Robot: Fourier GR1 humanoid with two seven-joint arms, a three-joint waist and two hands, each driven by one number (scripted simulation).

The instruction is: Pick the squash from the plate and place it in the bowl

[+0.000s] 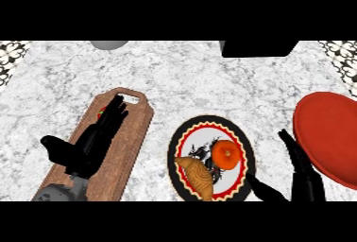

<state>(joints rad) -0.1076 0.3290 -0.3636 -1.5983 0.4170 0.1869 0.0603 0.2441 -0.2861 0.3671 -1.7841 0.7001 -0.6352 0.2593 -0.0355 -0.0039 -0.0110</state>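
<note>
Right hand [301,177]: fingers straight and spread from the thumb, nothing held. Positioned at the lower right, between the plate [182,137] and the red bowl [327,137]; thumb angled toward the plate's lower right rim, fingers pointing up beside the bowl's left edge. Contact with either rim cannot be told.

Left hand [90,142]: fingers straight, thumb out to the side, nothing held. Lying over the wooden cutting board [136,132] at the left, well apart from the plate. Small red and green item partly hidden under its fingertips; not identifiable.

Squash [226,155]: orange, rounded, with a short stem, resting near the plate's centre. Not yet lifted, not touched by either hand. Croissant [199,177] lying on the same plate just beside it, to the lower left, appearing to touch or nearly touch.

Step in hand, by judgement: approach to the pick, with no grasp begun and nothing placed.

Next move calls for: right hand brought leftward over the plate, fingers and thumb set either side of the squash while clear of the croissant, closure round it, lift, then a short carry rightward to the bowl. Bowl partly cut off by the right edge; interior not fully shown.
</note>
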